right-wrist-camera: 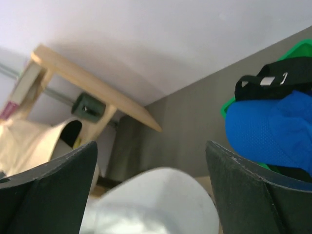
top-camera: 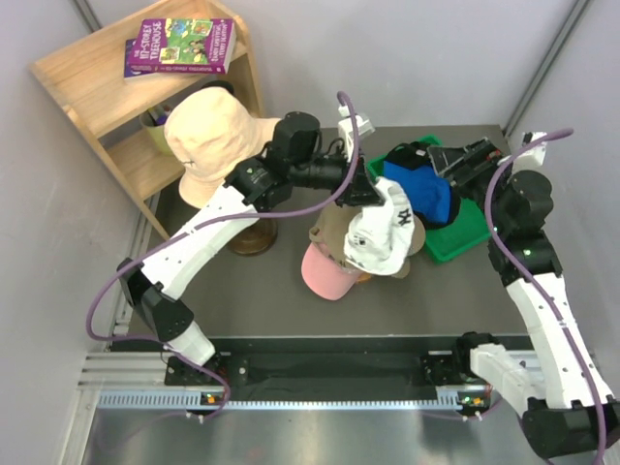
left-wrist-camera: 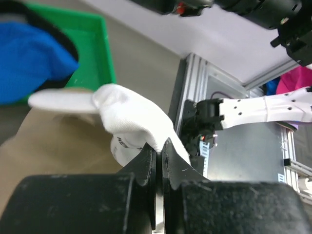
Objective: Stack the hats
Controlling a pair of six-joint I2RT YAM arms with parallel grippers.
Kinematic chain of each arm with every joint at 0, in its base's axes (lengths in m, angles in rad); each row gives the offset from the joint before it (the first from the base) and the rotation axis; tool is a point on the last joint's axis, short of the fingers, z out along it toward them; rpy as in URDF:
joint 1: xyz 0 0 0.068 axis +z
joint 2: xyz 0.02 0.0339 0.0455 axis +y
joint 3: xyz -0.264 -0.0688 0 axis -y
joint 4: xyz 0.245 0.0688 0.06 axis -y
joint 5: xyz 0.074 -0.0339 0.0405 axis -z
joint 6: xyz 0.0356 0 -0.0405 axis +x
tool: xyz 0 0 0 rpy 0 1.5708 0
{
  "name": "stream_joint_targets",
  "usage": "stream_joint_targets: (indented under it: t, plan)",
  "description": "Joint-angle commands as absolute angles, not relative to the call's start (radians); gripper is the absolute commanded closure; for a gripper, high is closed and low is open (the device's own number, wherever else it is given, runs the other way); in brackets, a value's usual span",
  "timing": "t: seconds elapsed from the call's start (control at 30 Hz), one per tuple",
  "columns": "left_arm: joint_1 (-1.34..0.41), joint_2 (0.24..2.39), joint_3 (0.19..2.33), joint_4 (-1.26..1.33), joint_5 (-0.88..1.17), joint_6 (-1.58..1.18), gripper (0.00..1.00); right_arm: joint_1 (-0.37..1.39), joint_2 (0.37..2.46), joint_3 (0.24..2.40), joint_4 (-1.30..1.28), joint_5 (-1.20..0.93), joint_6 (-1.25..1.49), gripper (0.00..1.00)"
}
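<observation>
My left gripper [top-camera: 366, 197] [left-wrist-camera: 160, 146] is shut on the crown fabric of the white cap [top-camera: 383, 237] [left-wrist-camera: 136, 117]. It holds the cap just over the khaki cap [top-camera: 329, 231] [left-wrist-camera: 53, 146], which lies on the pink cap [top-camera: 325, 274]. The blue and black cap [top-camera: 412, 155] [right-wrist-camera: 273, 80] lies in the green tray [top-camera: 455, 242]. My right gripper [top-camera: 450, 165] [right-wrist-camera: 151, 146] is open and empty above the tray. The white cap's peak [right-wrist-camera: 156, 204] shows below its fingers. The pale peach hat [top-camera: 208, 136] sits on a stand.
A wooden shelf [top-camera: 92, 82] with a purple book [top-camera: 182, 46] stands at the back left. The dark wooden stand base [top-camera: 252, 237] rests beside the left arm. The tray's rim also shows in the left wrist view [left-wrist-camera: 100, 46].
</observation>
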State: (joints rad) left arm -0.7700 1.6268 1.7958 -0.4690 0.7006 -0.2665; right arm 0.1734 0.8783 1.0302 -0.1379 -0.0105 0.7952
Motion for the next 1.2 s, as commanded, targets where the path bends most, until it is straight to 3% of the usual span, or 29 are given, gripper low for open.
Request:
stream_joint_targets:
  t: [0.0,0.13,0.43,0.8,1.17]
  plan:
    - [-0.678,1.560,1.807,-0.651,0.721,-0.191,1.00,0.068,0.906,0.944,0.075,-0.435,0.709,0.09]
    - [-0.620,1.545,1.810,-0.747,0.687,-0.134,1.00,0.057,0.960,0.884,0.172,-0.624,0.727,0.07]
    - [-0.566,1.540,1.813,-0.859,0.574,-0.064,1.00,0.043,1.052,0.738,0.357,-0.817,0.801,0.05]
    - [-0.561,1.562,1.809,-0.861,0.480,-0.038,1.00,-0.038,1.031,0.627,0.287,-0.877,0.738,0.02]
    - [-0.555,1.571,1.807,-0.838,0.494,-0.038,1.00,-0.037,1.132,0.633,0.350,-1.034,0.752,0.07]
